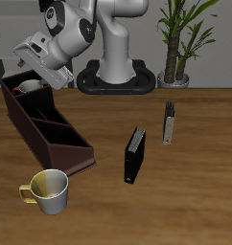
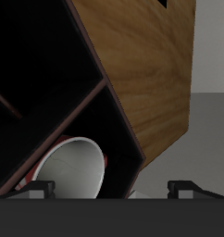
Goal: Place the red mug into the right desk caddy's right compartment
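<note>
One red mug point(image 2: 75, 171) inside right compartment point(image 2: 105, 120); one cream mug point(image 1: 49, 190); hand point(image 2: 109, 190) fingers apart.

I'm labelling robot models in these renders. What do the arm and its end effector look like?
The arm is glossy white, built of rounded, tubular segments with dark grey bands at the joints, rising from a white pedestal on a black base plate. The end effector is a boxy light-grey hand; in the wrist view its body is black, with small dark fingertips. No cables are visible.

Red mug point(image 2: 75, 171) grey inside; caddy point(image 1: 51, 134) maroon-brown; cream-yellow mug point(image 1: 49, 190).
</note>
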Available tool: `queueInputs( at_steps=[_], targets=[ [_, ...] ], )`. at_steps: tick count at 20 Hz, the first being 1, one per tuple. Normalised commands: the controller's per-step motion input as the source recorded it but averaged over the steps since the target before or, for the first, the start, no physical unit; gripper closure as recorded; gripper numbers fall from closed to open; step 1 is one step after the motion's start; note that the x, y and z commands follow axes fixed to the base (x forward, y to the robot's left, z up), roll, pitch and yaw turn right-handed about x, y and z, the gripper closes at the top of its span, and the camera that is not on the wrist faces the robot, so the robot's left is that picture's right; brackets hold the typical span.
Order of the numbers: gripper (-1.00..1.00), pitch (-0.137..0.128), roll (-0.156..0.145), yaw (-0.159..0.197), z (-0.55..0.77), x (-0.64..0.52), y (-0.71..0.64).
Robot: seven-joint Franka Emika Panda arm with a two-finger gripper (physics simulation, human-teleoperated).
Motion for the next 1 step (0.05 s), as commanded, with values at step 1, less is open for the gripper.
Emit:
queueInputs(
  at_steps=[1],
  targets=[
    [-1.0,-0.007,-0.002,0.001,0.11,0.08,0.05]
  ],
)
